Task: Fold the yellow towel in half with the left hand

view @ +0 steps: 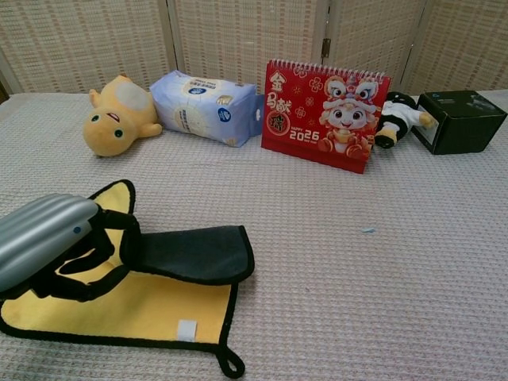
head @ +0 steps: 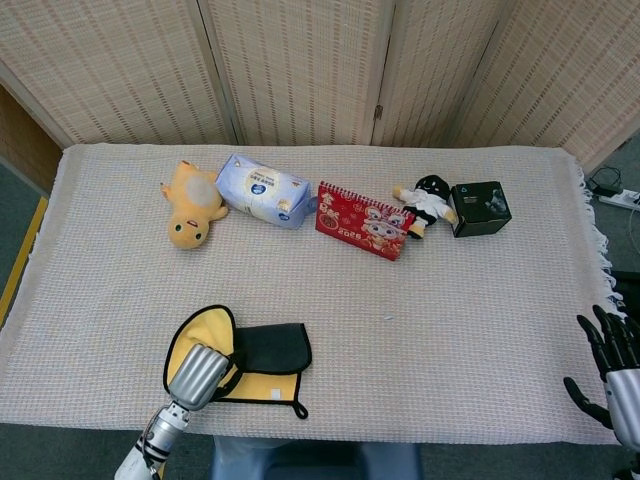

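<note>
The yellow towel (head: 262, 386) (view: 143, 309) with black trim lies at the near left edge of the table. Its far part is folded over toward me, showing a dark grey underside (head: 270, 348) (view: 194, 252). My left hand (head: 200, 373) (view: 55, 246) grips the middle of the towel's far edge and holds it low above the near part. A yellow corner (view: 115, 197) curls up behind the hand. My right hand (head: 608, 372) hangs off the table's right edge with fingers spread and nothing in it; the chest view does not show it.
Along the back of the table stand a yellow plush toy (head: 190, 205), a pack of wipes (head: 262, 190), a red desk calendar (head: 362, 220), a small black-and-white doll (head: 425, 205) and a black box (head: 480, 208).
</note>
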